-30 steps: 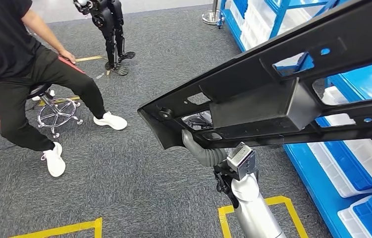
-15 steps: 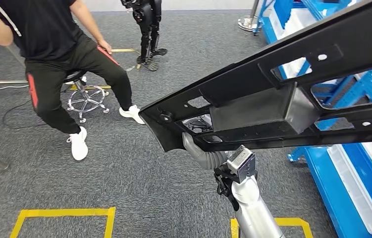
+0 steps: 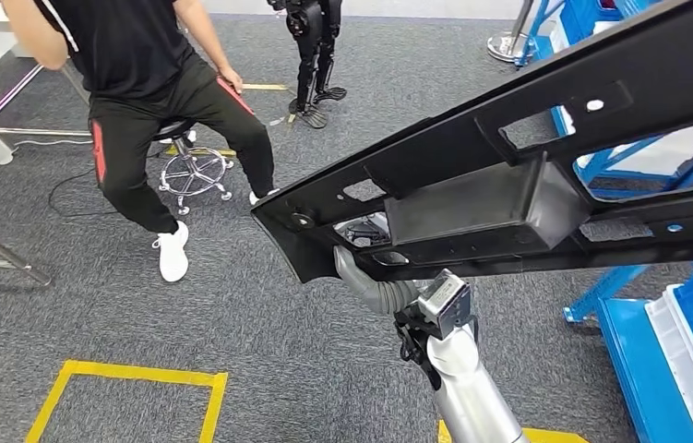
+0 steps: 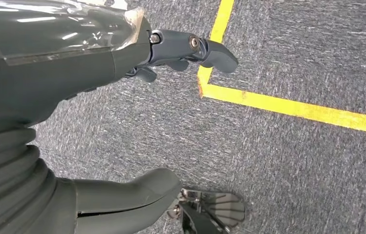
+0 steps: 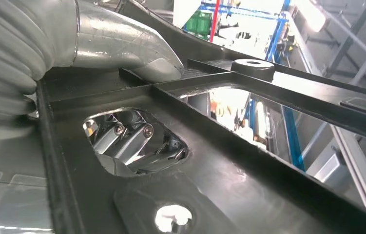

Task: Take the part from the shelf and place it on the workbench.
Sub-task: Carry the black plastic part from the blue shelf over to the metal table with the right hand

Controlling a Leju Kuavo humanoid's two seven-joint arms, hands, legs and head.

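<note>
One silver arm rises from the lower centre of the head view, and its right hand (image 3: pixel 365 277) grips the near end of the long black moulded plastic part (image 3: pixel 508 175); in the right wrist view the thick grey thumb (image 5: pixel 122 53) presses on the part's ribbed face while darker fingers (image 5: pixel 129 141) show through an oval cut-out, wrapped round from behind. That part is held up in the air, slanting from the middle of the head view to its upper right corner. Seen in the left wrist view, the left hand (image 4: pixel 137 112) hangs over grey carpet (image 4: pixel 293 170) with yellow tape lines (image 4: pixel 288 107), fingers apart and holding nothing. Farther off, at right, stands blue shelving with white bins (image 3: pixel 684 341). At upper left a person in black clothes and white shoes (image 3: pixel 153 83) sits on a chrome wheeled stool (image 3: pixel 193 171), and beyond stand another robot's dark legs (image 3: pixel 315 46).
</note>
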